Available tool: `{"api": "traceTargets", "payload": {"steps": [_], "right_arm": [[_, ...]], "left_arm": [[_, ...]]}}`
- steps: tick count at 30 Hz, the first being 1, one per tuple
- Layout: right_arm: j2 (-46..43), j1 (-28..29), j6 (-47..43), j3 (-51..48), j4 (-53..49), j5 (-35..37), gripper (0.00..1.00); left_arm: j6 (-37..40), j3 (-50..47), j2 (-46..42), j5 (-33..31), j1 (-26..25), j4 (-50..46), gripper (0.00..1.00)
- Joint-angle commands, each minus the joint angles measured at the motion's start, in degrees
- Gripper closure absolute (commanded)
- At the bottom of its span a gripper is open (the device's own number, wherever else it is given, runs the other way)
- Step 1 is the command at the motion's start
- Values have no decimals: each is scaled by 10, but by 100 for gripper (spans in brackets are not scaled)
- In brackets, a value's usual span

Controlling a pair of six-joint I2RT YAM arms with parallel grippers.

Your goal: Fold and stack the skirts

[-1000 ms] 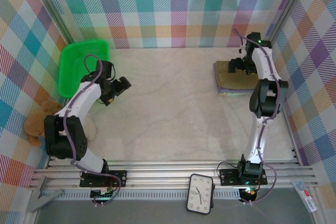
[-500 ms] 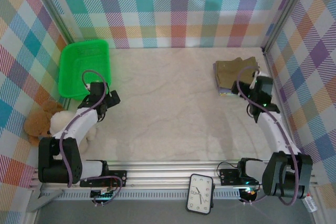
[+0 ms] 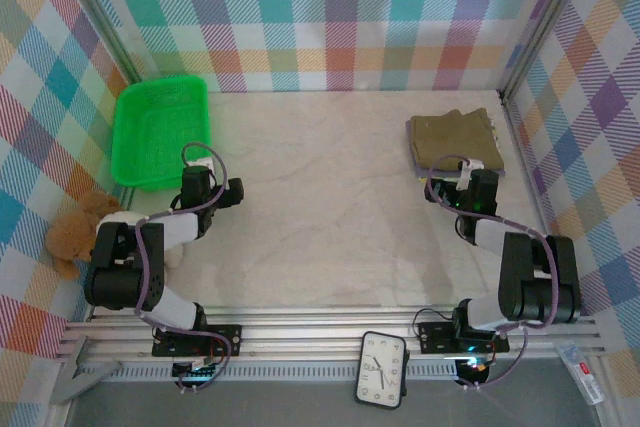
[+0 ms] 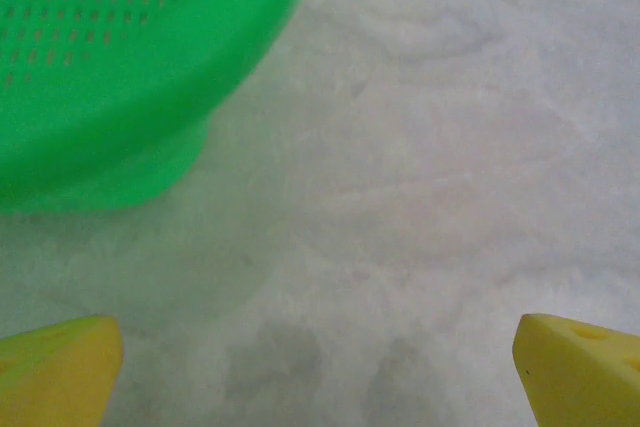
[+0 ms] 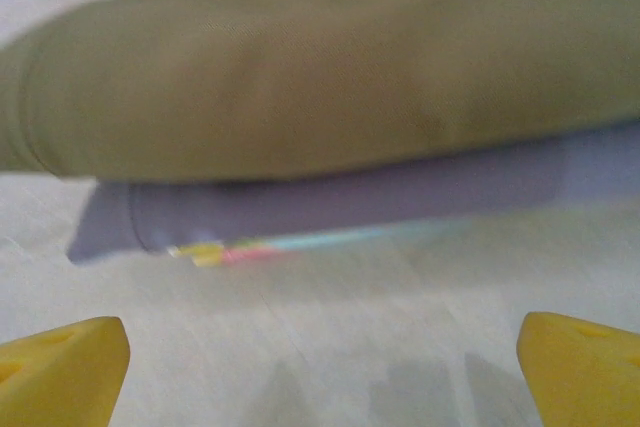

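Observation:
The skirts (image 3: 452,139) lie folded in one stack at the back right of the table. An olive-khaki skirt (image 5: 330,77) is on top, a grey-lavender one (image 5: 400,192) under it, and a pastel patterned edge (image 5: 300,242) shows at the bottom. My right gripper (image 3: 466,185) sits low on the table just in front of the stack, open (image 5: 320,367), with only bare table between its yellow fingertips (image 5: 60,362). My left gripper (image 3: 205,187) rests low at the left, open (image 4: 320,367) and holding nothing, its fingertips (image 4: 580,367) wide apart.
A green plastic basket (image 3: 160,132) stands at the back left, just ahead of the left gripper (image 4: 100,67). Plush teddy bears (image 3: 75,232) sit against the left wall. A clock (image 3: 382,367) lies on the front rail. Plaid walls close in three sides.
Both arms have pulled back and folded down toward their bases. The right gripper came off the stack and now sits low in front of it. Both grippers stayed open.

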Motion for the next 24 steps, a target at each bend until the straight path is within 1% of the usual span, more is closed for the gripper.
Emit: {"api": "traceTargets", "payload": {"steps": [1,3,5,7,8,9,11,12,13,24], "right_arm": [[34,29,-44,-12,140,-34,1],[33,42,-57,-33,179,-28,1],[53,43,-58,-66,264,-26,1],[46,43,-54,-50,213,-19,1],[53,41,-45,-40,207,-10,1],[49,40,-43,-38,196,-2,1],[49,42,-44,-40,199,5,1],[50,42,-44,-41,203,5,1],[49,43,-44,-41,201,5,1],[50,42,-43,-38,198,4,1]], "left_arm": [[36,3,14,-12,-16,73,0],[47,-25,7,-33,-31,111,0],[46,-55,0,-53,-39,161,0],[38,-84,7,-68,-38,216,0],[39,-100,26,-76,-38,278,0],[36,-92,16,-75,-38,240,0],[34,-92,18,-72,-36,244,0],[33,-89,15,-70,-35,231,0],[34,-92,18,-72,-35,244,0],[34,-91,17,-70,-34,240,0]]}}
